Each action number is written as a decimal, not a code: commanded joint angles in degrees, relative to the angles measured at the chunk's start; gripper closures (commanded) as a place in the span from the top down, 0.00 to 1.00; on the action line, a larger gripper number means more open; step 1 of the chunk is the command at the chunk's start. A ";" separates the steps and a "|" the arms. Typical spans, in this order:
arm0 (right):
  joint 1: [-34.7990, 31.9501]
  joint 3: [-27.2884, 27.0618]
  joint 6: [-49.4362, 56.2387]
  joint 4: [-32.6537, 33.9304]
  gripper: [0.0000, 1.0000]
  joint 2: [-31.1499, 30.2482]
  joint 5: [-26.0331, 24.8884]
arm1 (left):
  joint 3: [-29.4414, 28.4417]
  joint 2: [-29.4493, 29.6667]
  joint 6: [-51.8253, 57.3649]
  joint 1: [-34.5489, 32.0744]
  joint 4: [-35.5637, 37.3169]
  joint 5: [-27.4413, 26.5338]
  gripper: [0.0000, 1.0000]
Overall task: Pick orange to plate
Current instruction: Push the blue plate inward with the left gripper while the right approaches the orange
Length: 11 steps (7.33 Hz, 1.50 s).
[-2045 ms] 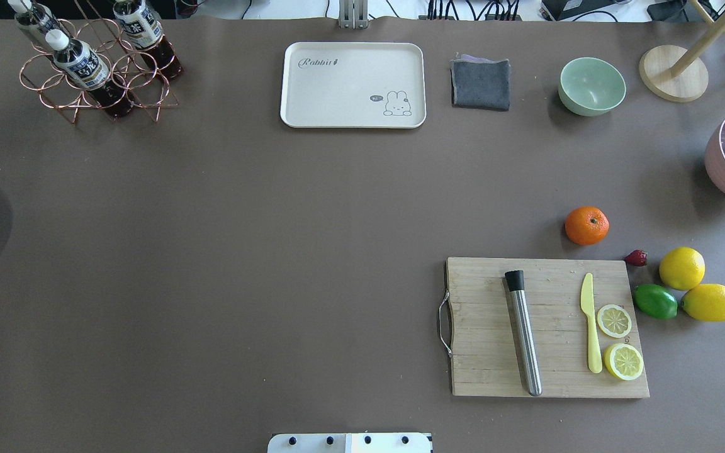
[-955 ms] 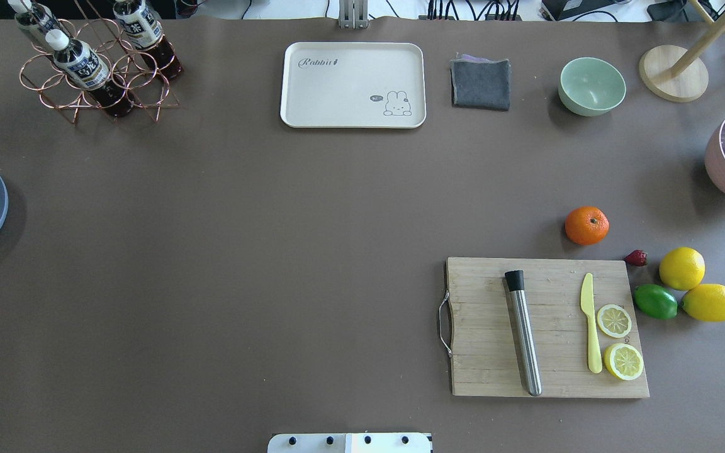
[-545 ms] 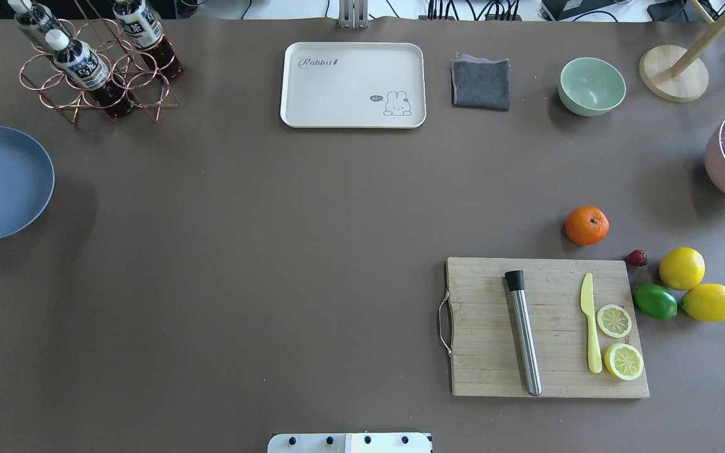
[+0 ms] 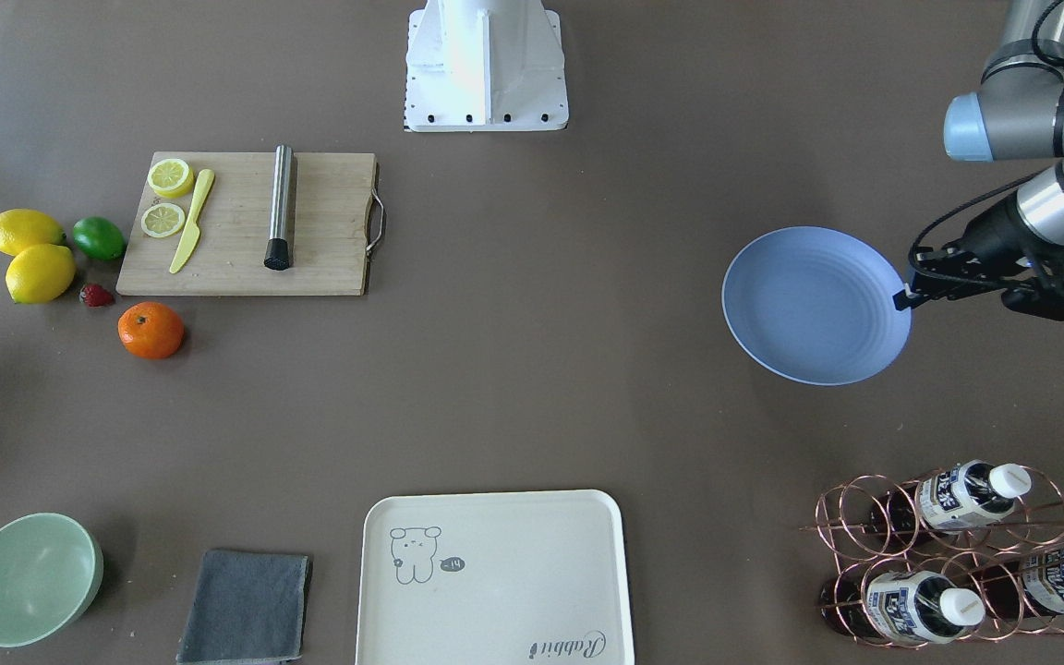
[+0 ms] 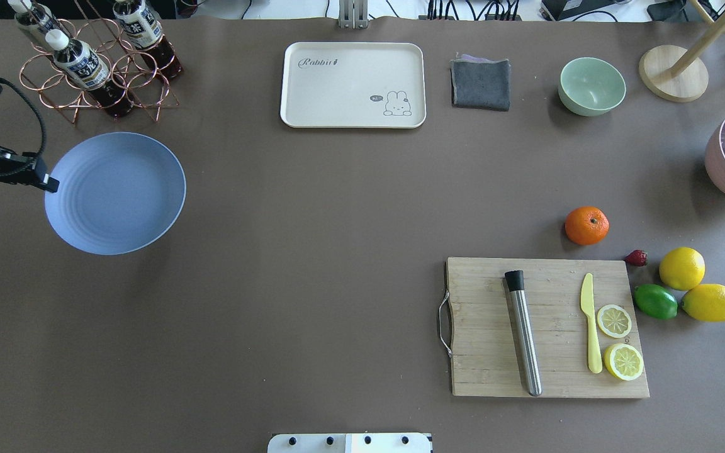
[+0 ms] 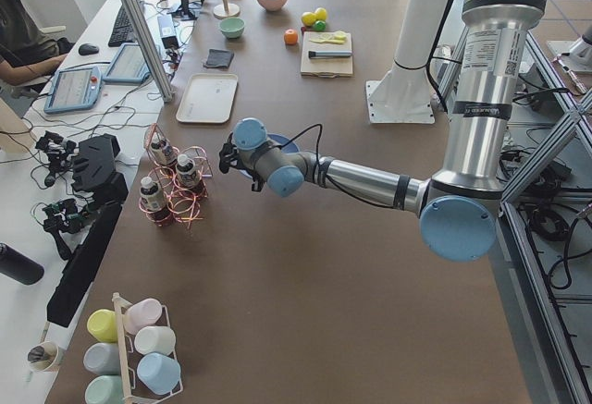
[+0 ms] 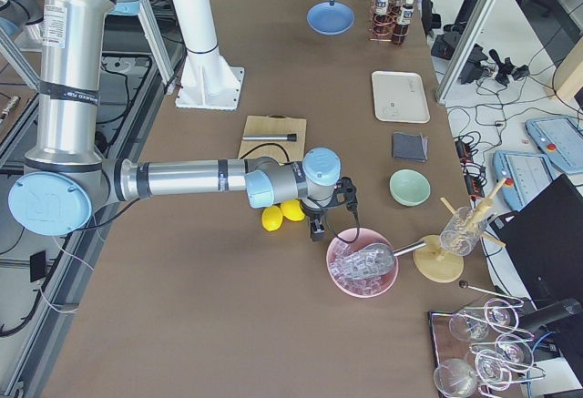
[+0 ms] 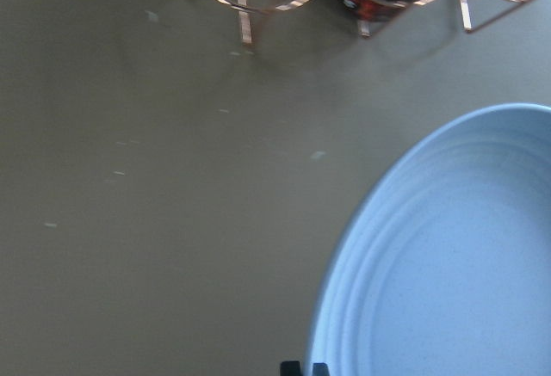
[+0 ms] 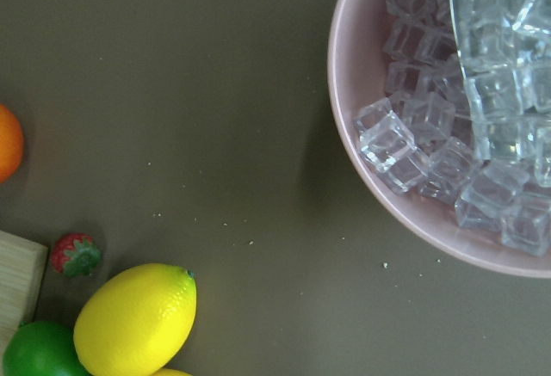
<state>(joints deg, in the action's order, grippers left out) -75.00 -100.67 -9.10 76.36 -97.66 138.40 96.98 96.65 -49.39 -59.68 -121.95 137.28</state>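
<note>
The orange (image 5: pixel 586 225) rests on the table just beyond the cutting board's far edge, and shows too in the front view (image 4: pixel 151 330) and at the right wrist view's left edge (image 9: pixel 4 142). Far across the table, the periwinkle-blue plate (image 5: pixel 115 193) hangs slightly above the table, its shadow offset below it. My left gripper (image 5: pixel 48 184) is shut on the plate's rim (image 4: pixel 897 297); the left wrist view shows the plate (image 8: pixel 448 255) close up. My right gripper (image 7: pixel 316 231) hovers between the lemons and the ice bowl; it is wide open.
A wooden cutting board (image 5: pixel 488 352) carries a steel muddler, a yellow knife and two lemon slices. Two lemons (image 5: pixel 681 268), a lime (image 5: pixel 656 301) and a strawberry lie right of it. Cream tray (image 5: pixel 337 88), grey cloth (image 5: pixel 481 83), green bowl (image 5: pixel 591 86), pink ice bowl (image 9: pixel 344 92), bottle rack (image 5: pixel 95 69).
The plate has travelled rightward from the overhead view's left edge fully into view, and my left gripper holding it has come into view. The orange has not moved.
</note>
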 commanded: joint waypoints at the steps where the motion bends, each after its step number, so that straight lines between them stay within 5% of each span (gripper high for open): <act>1: 6.16 -0.14 -12.40 -9.79 1.00 0.19 -0.50 | 3.39 6.49 -16.02 11.02 0.05 -6.99 0.00; 3: 10.91 -0.23 -21.71 -11.76 1.00 3.51 -1.54 | 1.47 14.14 -26.15 21.93 0.57 -16.49 0.00; 6: 20.05 -0.75 -34.55 -11.85 1.00 9.23 -7.35 | -2.84 21.11 -29.18 28.54 0.93 -23.35 0.00; 10: 26.03 -0.32 -39.67 -11.77 1.00 12.31 -13.92 | -5.40 22.36 -29.10 30.23 0.75 -25.57 0.00; 11: 27.79 -0.05 -38.81 -11.42 1.00 12.23 -16.82 | -5.40 22.36 -29.10 30.23 0.75 -25.57 0.49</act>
<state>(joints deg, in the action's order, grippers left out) -49.45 -101.06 -47.81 64.64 -85.85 125.01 91.65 118.98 -78.49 -29.52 -121.19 111.79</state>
